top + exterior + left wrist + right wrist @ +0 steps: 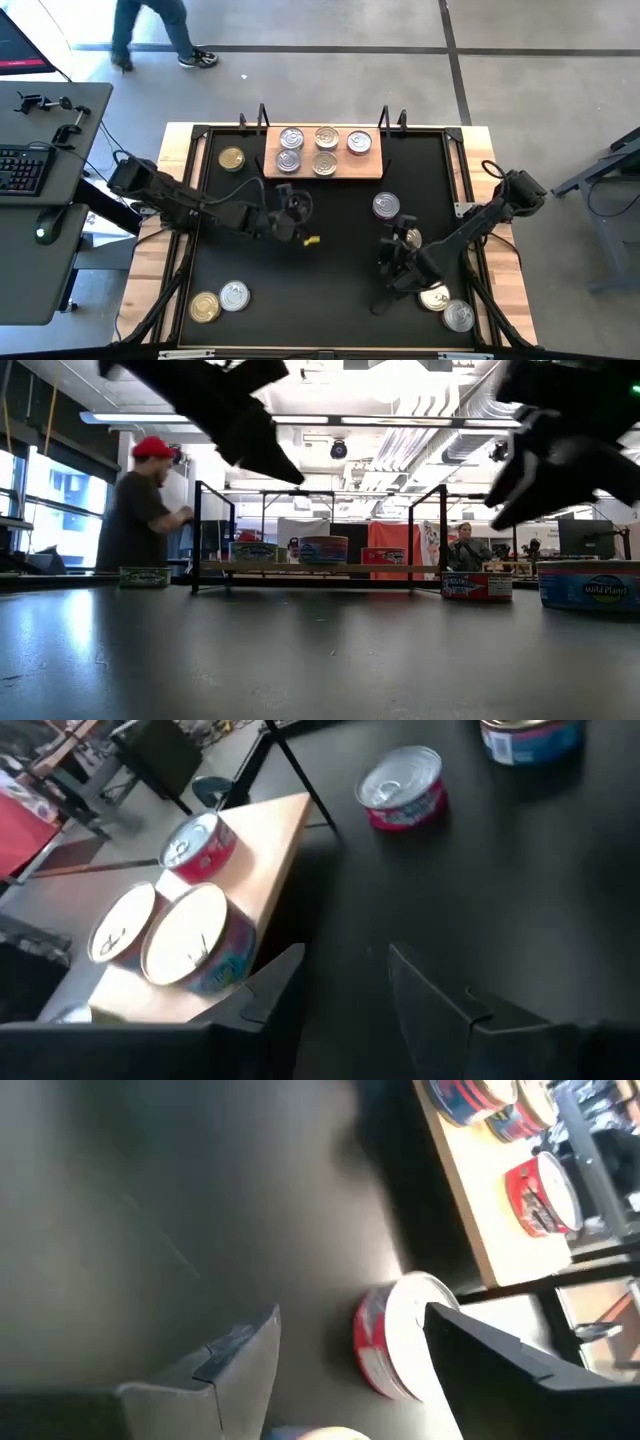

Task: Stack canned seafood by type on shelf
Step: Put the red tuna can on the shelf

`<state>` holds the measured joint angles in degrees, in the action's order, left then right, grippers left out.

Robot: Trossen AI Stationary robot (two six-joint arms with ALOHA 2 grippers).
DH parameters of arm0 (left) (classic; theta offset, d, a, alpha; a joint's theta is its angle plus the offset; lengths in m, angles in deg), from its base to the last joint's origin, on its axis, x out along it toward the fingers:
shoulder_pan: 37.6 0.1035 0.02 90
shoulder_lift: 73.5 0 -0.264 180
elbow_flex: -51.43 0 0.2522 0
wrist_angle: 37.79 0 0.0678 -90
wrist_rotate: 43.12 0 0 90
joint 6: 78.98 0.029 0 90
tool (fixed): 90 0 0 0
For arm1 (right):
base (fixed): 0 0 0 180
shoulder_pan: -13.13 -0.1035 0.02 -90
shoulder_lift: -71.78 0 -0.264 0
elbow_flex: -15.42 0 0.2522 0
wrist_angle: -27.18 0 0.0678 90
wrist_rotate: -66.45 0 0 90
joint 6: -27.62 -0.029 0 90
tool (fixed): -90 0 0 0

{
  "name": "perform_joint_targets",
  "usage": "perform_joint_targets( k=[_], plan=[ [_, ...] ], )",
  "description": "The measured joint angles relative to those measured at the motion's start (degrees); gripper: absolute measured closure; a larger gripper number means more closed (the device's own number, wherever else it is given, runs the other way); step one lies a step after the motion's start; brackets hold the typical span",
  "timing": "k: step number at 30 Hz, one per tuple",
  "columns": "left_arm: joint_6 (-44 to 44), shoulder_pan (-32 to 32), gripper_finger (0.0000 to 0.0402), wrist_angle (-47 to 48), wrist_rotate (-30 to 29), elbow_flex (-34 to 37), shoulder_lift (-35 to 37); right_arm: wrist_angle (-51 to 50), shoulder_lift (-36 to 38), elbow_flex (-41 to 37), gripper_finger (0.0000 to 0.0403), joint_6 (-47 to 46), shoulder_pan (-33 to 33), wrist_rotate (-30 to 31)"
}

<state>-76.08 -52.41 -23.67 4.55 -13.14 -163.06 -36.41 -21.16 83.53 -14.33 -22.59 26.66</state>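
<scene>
The wooden shelf stands at the table's far middle with several silver-lidded cans on it. In the left wrist view three of them show on the board, one red-sided. My left gripper hangs open just near of the shelf's left end, with nothing between its fingers. A red-labelled can stands on the black tabletop. My right gripper is open just near of that can, apart from it.
A gold can stands on the table left of the shelf. Two cans are at the near left and two more at the near right, beside my right arm. A person stands beyond the table's far edge.
</scene>
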Motion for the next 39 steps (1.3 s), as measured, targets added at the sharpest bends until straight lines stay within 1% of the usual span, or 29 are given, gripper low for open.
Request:
perform_joint_targets(
  k=[2,4,7,9,12,16,19,22,25,29,30,31,34,36,39],
  plan=[
    [-0.99,-1.75,0.0268,0.37,-2.53,1.09,-0.07,2.23,2.52,-3.61,0.0162,-1.06,0.18,0.63],
    [-1.18,-2.71,0.0268,-0.62,-4.7,2.63,-0.07,7.89,5.08,-8.3,0.0162,-1.1,0.77,1.11],
    [-1.2,-2.65,0.0268,-1.19,-7.34,4.41,-0.07,21.54,8.49,-15.64,0.0162,3.96,2.76,1.35],
    [-1.23,-2.21,0.0268,-2.27,-8.22,5.34,-0.07,29.95,9.81,-19.6,0.0162,9.24,5.91,-1.28],
    [-1.23,-1.43,0.0269,-4.04,-8.24,6.25,-0.07,38.2,10.03,-22.44,0.0162,15.32,11.6,-6.92],
    [-1.23,-0.85,0.0269,-4.55,-7.91,6.25,-0.07,37.69,10.05,-22.31,0.0168,17.88,18.29,-13.75],
    [-1.24,-0.84,0.0269,-4.57,-7.7,6.25,-0.09,34.24,10.05,-21.33,0.0194,18.01,21.58,-16.72],
    [-1.61,-0.98,0.0269,-4.53,-7.55,6.25,-0.09,32.09,9.96,-21.33,0.0238,18.06,23.44,-18.0],
    [-2.45,-1.22,0.0269,-4.48,-7.53,6.25,-0.09,31.46,8.86,-21.14,0.0295,18.52,24.25,-17.46],
    [-2.38,-1.42,0.0269,-4.28,-7.52,6.25,-0.09,33.51,6.88,-20.99,0.0377,23.94,24.45,-18.91],
    [-2.38,-1.43,0.0269,-4.1,-7.52,6.25,-0.09,34.07,6.48,-20.95,0.0388,25.09,24.35,-18.97],
    [-2.36,-1.41,0.0269,-3.98,-7.52,6.25,-0.09,34.51,6.15,-20.94,0.0393,25.73,24.17,-18.83],
    [-2.34,-1.41,0.0269,-3.82,-7.52,6.25,-0.09,35.34,5.76,-21.05,0.0387,25.71,23.53,-17.68],
    [-2.32,-1.41,0.0269,-3.42,-7.52,6.25,-0.09,35.46,5.6,-20.56,0.0392,25.69,22.81,-17.45],
    [-2.32,-1.41,0.0269,-3.2,-7.52,6.25,-0.09,35.4,5.44,-18.59,0.04,27.06,21.43,-18.76]
  ],
)
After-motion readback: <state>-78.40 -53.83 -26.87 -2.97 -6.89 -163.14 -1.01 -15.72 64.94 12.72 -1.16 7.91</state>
